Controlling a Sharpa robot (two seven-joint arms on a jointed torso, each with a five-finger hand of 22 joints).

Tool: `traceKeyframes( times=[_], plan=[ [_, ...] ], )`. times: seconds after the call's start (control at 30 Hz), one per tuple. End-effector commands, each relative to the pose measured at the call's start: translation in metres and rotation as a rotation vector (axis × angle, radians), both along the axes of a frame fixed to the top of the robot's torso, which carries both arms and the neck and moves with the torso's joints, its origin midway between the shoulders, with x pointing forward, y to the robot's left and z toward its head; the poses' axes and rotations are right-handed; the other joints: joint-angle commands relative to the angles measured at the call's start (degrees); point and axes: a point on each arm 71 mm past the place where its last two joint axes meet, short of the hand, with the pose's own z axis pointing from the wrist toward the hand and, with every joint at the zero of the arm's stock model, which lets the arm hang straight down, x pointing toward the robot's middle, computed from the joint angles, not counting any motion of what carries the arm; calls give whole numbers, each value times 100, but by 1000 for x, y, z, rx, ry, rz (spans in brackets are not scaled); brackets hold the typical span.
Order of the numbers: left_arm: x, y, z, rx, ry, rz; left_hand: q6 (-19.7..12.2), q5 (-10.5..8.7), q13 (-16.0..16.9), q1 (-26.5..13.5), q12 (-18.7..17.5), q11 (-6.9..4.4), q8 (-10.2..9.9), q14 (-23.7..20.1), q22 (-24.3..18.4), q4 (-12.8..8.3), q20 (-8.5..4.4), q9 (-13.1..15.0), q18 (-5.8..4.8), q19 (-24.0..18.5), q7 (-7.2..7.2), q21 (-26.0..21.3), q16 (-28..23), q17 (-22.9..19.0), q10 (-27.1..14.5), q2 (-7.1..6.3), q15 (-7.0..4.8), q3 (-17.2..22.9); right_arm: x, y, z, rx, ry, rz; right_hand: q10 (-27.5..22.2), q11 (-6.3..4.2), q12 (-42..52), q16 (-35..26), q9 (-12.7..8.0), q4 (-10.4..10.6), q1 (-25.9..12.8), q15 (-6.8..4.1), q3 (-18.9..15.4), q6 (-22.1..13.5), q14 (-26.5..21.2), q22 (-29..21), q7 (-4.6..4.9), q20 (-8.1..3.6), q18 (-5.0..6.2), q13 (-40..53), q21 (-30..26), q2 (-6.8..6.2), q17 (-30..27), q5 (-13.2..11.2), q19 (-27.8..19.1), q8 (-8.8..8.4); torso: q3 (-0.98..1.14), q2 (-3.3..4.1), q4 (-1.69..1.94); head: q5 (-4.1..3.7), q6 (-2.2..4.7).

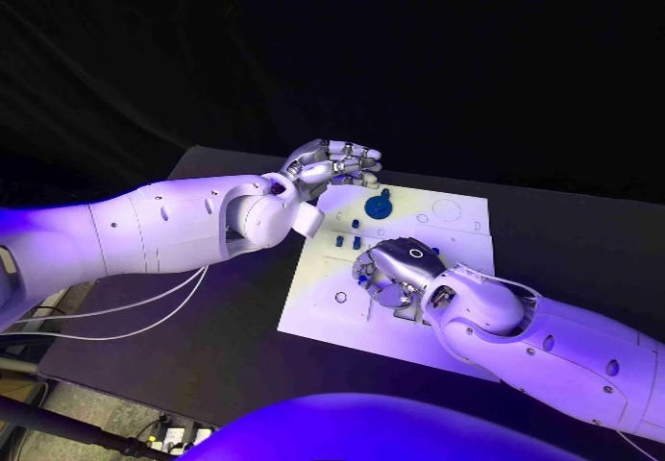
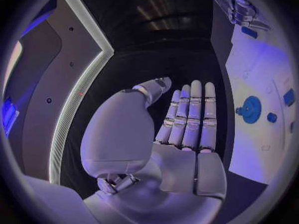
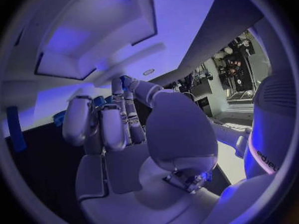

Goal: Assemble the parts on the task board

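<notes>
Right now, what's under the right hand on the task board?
The right hand hovers over the task board, fingers down among small blue parts. Whatever lies directly beneath its palm is covered.

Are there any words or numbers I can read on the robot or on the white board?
Dark lettering on the robot's white casing, in the right wrist view: too bent and cut off to read.
Task board: round outlines and blue parts, no words or numbers readable.
Left hand and right hand: no readable text.
</notes>
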Motion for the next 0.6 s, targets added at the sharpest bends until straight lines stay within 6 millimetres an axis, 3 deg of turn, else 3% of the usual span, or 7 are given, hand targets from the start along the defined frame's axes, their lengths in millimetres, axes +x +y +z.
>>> traceKeyframes(
  times=[0.03,0.07,0.1,0.23,0.5,0.6],
  plan=[
    [0,-2,2,-7,-7,-16,-51,-5,8,36,-14,11,-22,-5,-5,-31,0,-7,52,21,100,-33,-28,5,-37,25,43,-10,-2,-2,-9,-55,21,3,-14,-17,-50,13,7,18,-95,-26,-65,-22,97,468,17,7,-71,-7,-42,-23,4,55,-9,-4,4,-3,-5,2,-3],
    [0,-2,2,-7,-7,-16,-51,-5,8,36,-14,11,-22,-5,-5,-31,0,-7,52,21,100,-33,-28,5,-37,25,43,-10,-2,-3,-8,-51,19,1,-32,-12,-64,13,3,23,-103,-23,-75,-42,97,467,22,8,-70,-12,-47,-28,2,61,-11,-16,4,-3,-5,2,-3],
    [0,-2,2,-7,-7,-16,-51,-5,8,36,-14,11,-22,-5,-5,-31,0,-7,52,21,100,-33,-28,5,-37,25,43,-10,-1,-4,-8,-47,16,-2,-205,51,-177,7,-47,53,-153,26,-91,-227,93,447,97,30,-65,-54,-99,-64,-9,76,-34,-134,3,-3,-6,1,2],
    [0,-1,2,-7,-7,-16,-52,-4,9,37,-12,11,-22,-5,-7,-31,1,-7,52,23,100,-37,-30,7,-39,28,43,-9,-1,-7,-7,-27,6,-7,-510,201,-351,0,-158,85,-238,144,-142,-528,74,397,240,124,-48,-131,-228,-214,-31,116,-91,-351,5,-7,-5,-4,11],
    [0,0,2,-6,-7,-14,-53,-4,10,28,-10,13,-23,-6,-11,-25,2,-7,52,24,103,-43,-33,11,-43,32,46,-13,-3,-19,-1,11,-7,-15,-911,238,-415,-163,-222,117,-301,191,-249,-633,-50,257,191,188,22,-200,-553,-355,-298,170,-250,-451,-1,-9,-8,-43,63],
    [0,0,2,-5,-6,-13,-53,-4,10,28,-10,13,-23,-6,-11,-25,2,-7,52,24,103,-43,-33,11,-43,32,46,-13,-4,-27,7,35,-13,-20,-1037,251,-397,-217,-236,114,-296,200,-284,-648,-102,219,188,204,39,-213,-647,-385,-382,180,-299,-468,6,-7,-15,-38,78]
  ],
)
